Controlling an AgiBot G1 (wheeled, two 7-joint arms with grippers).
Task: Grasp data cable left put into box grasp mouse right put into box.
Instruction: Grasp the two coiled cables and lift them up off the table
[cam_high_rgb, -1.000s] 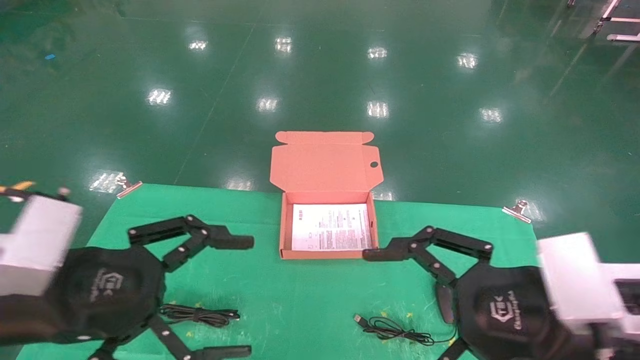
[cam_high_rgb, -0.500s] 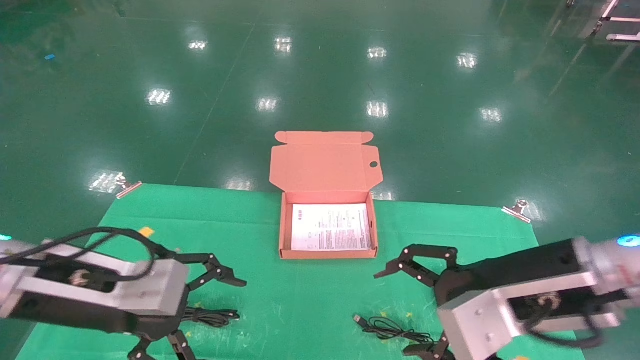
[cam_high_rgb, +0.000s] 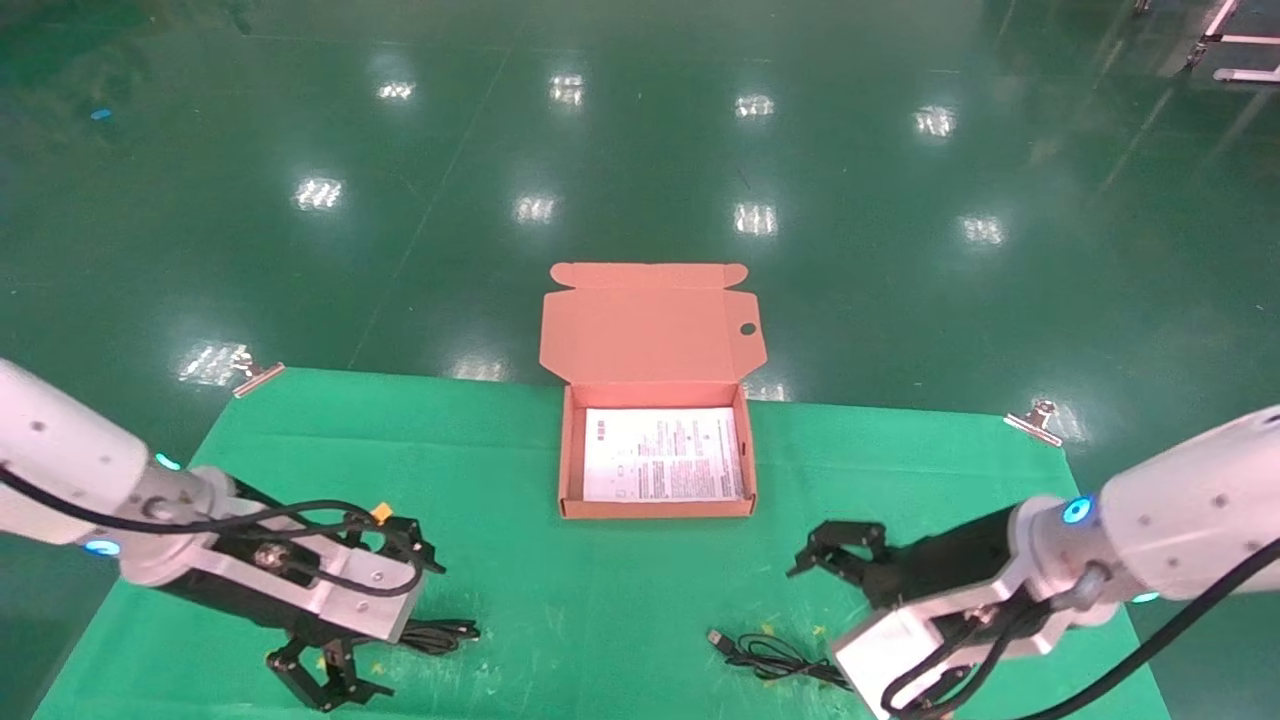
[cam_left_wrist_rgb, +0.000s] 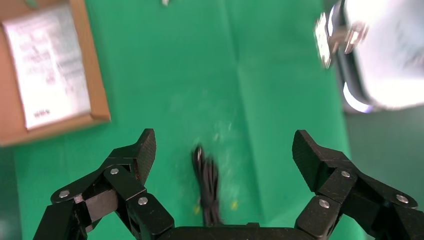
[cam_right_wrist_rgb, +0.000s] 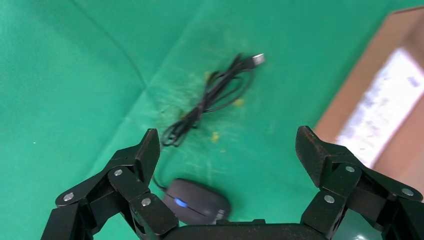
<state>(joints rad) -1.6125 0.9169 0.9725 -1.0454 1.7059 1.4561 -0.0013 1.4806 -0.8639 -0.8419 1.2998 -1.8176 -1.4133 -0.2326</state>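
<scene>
We start with the green cloth-covered table (cam_high_rgb: 620, 600), clipped at its far corners, and on its far middle the shallow orange-brown cardboard mailer box (cam_high_rgb: 655, 512), flap lid thrown back and a white printed sheet (cam_high_rgb: 662, 455) lying flat inside; nothing else is in it yet.

Our two arms have changed most. A second ago both black claws sat high and flat, filling the near corners of the head view and pointing at the box; now both wrists have rolled over and dropped toward the cloth. The left gripper (cam_left_wrist_rgb: 224, 155) hangs over the near-left part of the table with its fingers spread wide, and the loose black bundle of thin data cable (cam_left_wrist_rgb: 207, 185) lies on the cloth right between them, untouched. In the head view the same bundle (cam_high_rgb: 445, 634) peeks out beside the left wrist.

The right gripper (cam_right_wrist_rgb: 227, 150) is likewise wide apart and empty, poised over the near-right area. Below it rests the small black oval wired mouse (cam_right_wrist_rgb: 197, 201), blue light showing, its thin black USB cord (cam_right_wrist_rgb: 212, 97) trailing in loops toward the box.

We judge that both arms are still lining up and the task is at its first grasp: the left claw has yet to descend and pinch across the cable bundle. A loose strand could slip the pads.
</scene>
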